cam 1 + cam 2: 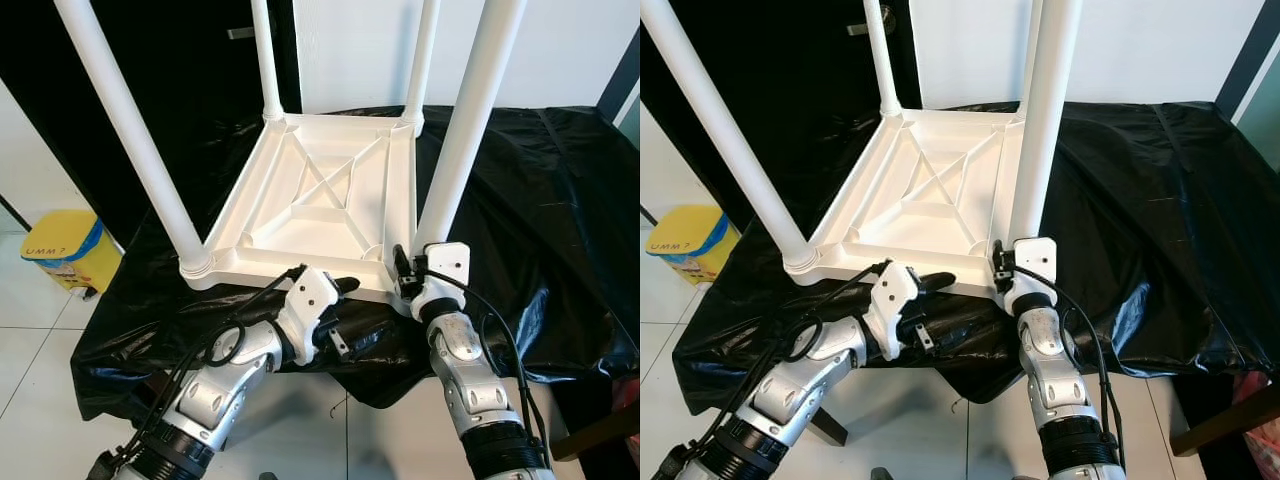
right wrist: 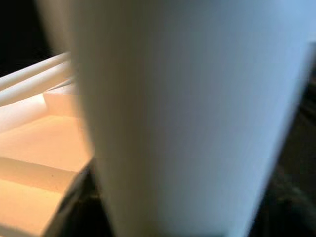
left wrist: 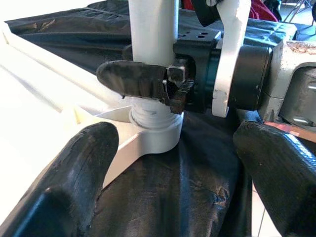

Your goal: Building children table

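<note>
A white children's table point(image 1: 300, 215) lies upside down on a black-covered surface, its legs pointing up. My right gripper point(image 1: 412, 262) is shut on the near right leg point(image 1: 465, 130), just above its socket point(image 3: 155, 136). One of its black fingers point(image 3: 131, 79) crosses the leg in the left wrist view. That leg point(image 2: 187, 118) stands very close in the right wrist view. My left gripper point(image 1: 343, 315) is open at the table's near edge. It points toward that same corner, its fingers point(image 3: 74, 168) spread wide and holding nothing. The near left leg point(image 1: 130, 130) and both far legs stand in their sockets.
Black plastic sheeting point(image 1: 560, 200) covers the work surface and hangs over its edges. A yellow bin point(image 1: 62, 250) stands on the white tiled floor to the left. A dark wall is behind on the left, a white wall behind the table.
</note>
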You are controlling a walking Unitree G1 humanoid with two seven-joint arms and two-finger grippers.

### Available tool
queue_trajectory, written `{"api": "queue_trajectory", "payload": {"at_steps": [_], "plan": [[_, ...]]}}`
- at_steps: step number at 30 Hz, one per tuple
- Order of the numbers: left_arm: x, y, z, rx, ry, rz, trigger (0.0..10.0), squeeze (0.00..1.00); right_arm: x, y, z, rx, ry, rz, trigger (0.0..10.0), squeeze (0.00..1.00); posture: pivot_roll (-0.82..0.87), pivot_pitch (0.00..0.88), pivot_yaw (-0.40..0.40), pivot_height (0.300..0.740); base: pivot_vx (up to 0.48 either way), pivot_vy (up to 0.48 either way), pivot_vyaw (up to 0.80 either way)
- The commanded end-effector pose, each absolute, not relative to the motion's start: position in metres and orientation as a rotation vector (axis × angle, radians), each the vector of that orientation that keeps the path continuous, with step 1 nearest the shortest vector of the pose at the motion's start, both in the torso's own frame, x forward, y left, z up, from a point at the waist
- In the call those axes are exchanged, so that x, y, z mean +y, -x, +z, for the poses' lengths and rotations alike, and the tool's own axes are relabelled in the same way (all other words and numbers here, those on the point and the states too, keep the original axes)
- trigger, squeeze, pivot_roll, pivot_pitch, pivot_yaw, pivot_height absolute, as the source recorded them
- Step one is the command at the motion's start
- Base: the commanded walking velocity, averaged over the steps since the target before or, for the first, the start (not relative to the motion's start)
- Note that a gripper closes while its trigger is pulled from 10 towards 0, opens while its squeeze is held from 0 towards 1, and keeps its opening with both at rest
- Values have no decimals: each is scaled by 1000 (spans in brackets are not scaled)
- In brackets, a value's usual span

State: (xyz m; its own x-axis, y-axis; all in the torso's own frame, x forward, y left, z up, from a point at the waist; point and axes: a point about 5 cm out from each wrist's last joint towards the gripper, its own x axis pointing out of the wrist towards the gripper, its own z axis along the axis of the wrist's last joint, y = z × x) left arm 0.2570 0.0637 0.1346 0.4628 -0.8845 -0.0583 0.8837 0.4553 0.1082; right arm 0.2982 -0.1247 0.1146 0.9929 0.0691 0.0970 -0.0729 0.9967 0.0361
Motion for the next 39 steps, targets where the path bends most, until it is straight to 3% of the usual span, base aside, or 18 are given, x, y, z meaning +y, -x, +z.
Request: {"api": "queue_trajectory", "payload": {"at_steps": [1,12,13,14,15,25,38,39], "plan": [[65,-257,137,-12,-143,-1100,10000,0,-129,-297,116,-106,-52,101,10000,1000,-125,0,30,740,0,0,0],[66,-256,138,-13,-145,-1095,10000,0,-147,-292,120,-128,-21,260,10000,1000,-109,0,23,740,0,0,0],[67,-256,138,-14,-145,-1093,10000,0,-149,-291,120,-124,-20,296,10000,459,-108,0,23,740,0,0,0],[67,-256,139,-14,-144,-1092,10000,0,-150,-291,120,-121,-19,318,10000,459,-108,0,23,740,0,0,0],[68,-256,138,-13,-145,-1090,10000,0,-151,-290,119,-117,-16,352,10000,0,-105,0,24,740,0,0,0],[69,-255,138,-9,-150,-1094,10000,0,-167,-294,117,-87,59,531,10000,0,-109,0,39,740,0,0,0],[66,-257,140,-11,-157,-1110,10000,0,-162,-313,118,-75,144,631,10000,0,-113,0,51,740,0,0,0],[66,-257,140,-12,-157,-1111,10000,0,-160,-316,118,-70,146,638,8235,0,-109,0,48,740,0,0,0]]}}
